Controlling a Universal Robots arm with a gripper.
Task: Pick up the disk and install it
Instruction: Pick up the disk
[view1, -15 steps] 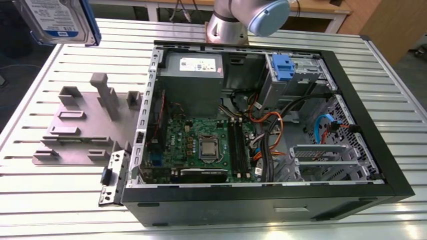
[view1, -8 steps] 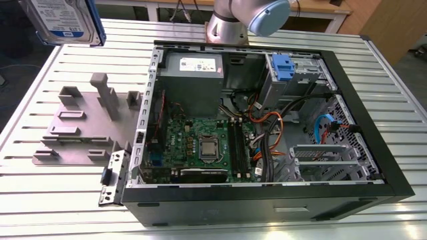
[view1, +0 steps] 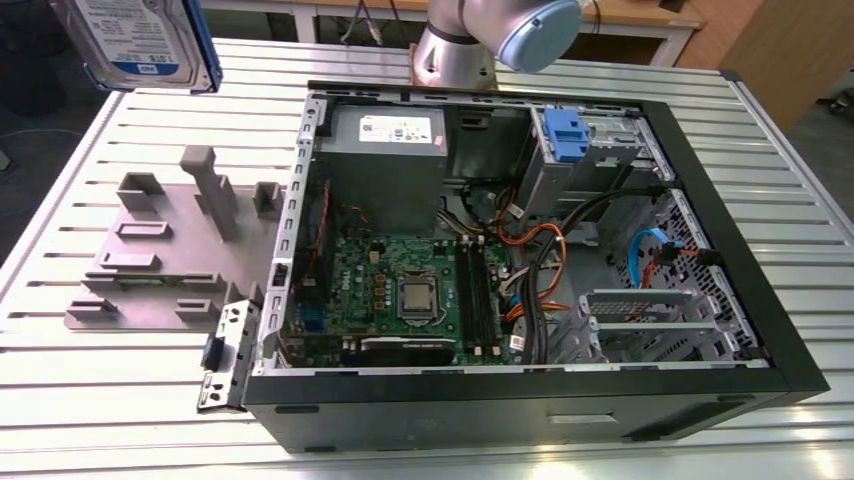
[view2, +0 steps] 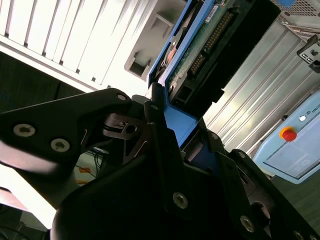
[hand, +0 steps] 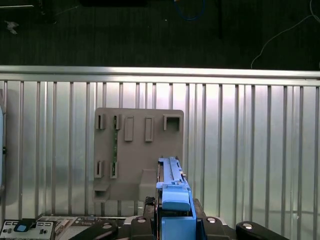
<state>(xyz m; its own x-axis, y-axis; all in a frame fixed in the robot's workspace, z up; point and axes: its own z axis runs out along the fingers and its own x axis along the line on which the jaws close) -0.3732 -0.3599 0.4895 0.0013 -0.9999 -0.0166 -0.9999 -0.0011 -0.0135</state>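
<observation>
Blue-framed disk (view1: 140, 40) clamped in gripper (view2: 180, 125), fingers tight on carrier end | held high over grey fixture plate (view1: 147, 285), exterior view's left of open case (view1: 467, 405) | wrist facing down at table (hand: 240, 150)

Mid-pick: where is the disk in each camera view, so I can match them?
Exterior view: the disk is in the exterior view's upper left corner, label showing, raised above the table.
Second wrist view: the disk, circuit board showing, clamped in the gripper.
First wrist view: the disk, edge-on, rising from the gripper.
Shared landmark: the grey fixture plate.
</observation>
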